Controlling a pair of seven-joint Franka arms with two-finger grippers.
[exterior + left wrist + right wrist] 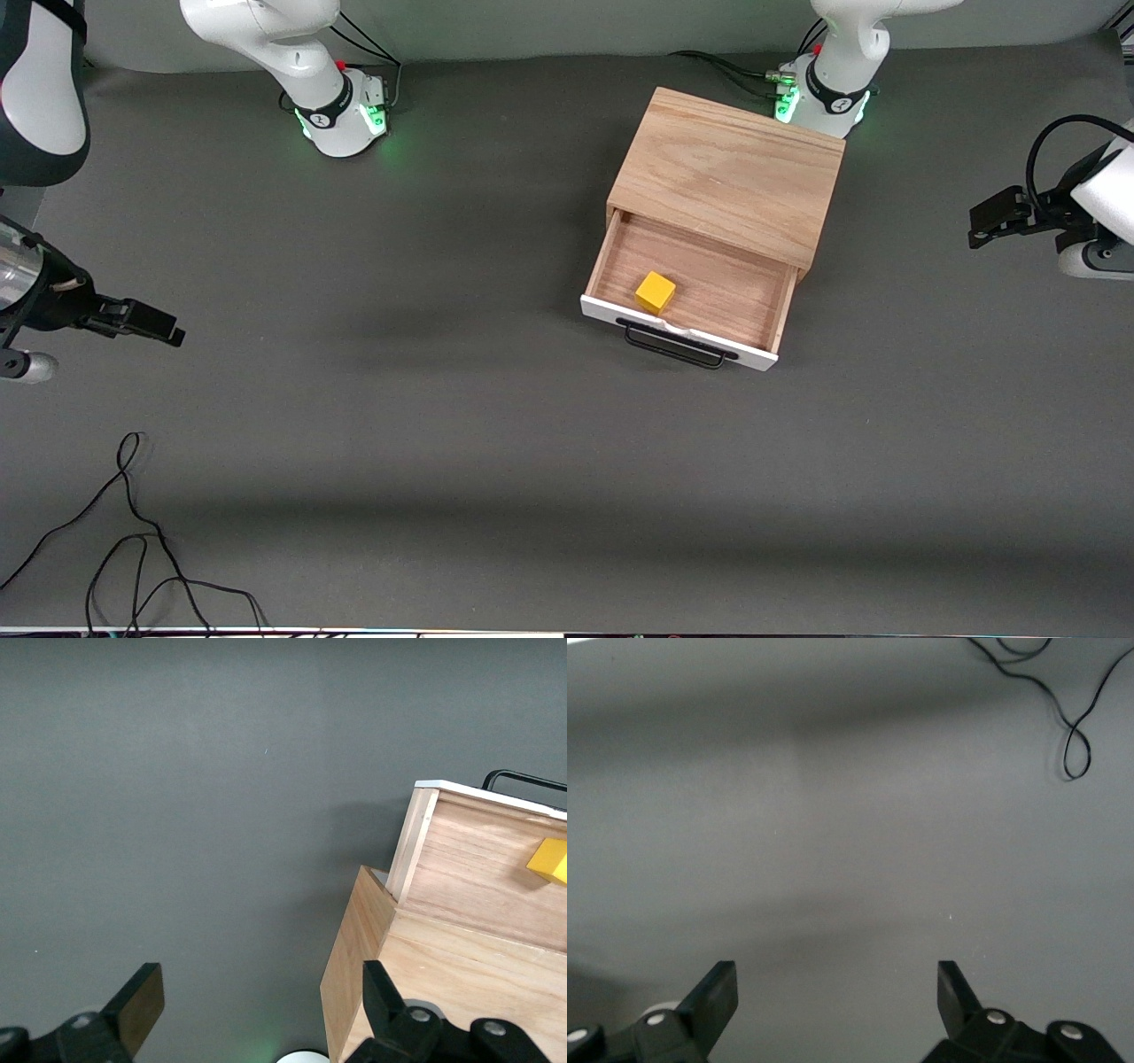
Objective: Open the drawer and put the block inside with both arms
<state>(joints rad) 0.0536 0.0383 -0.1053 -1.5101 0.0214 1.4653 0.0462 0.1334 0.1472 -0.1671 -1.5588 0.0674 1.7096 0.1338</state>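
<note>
Front view: the drawer (687,297) stands pulled out of the wooden box (731,173), the block (655,291) inside it. Left gripper (979,226) and right gripper (164,328) hover over opposite table ends. Left wrist view: fingers (137,1001) spread wide, empty. Right wrist view: fingers (718,997) spread wide, empty, above the table (850,815) near a black cable (1072,726).

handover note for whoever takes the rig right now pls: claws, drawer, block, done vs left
Left claw: open, empty, up by the wooden box at the left arm's end of the table.
Right claw: open, empty, over bare table at the right arm's end.
Drawer: pulled open, black handle toward the front camera.
Block: lying in the drawer.
Done: opening, placing.
Left: nothing, unless the drawer should be shut.
</note>
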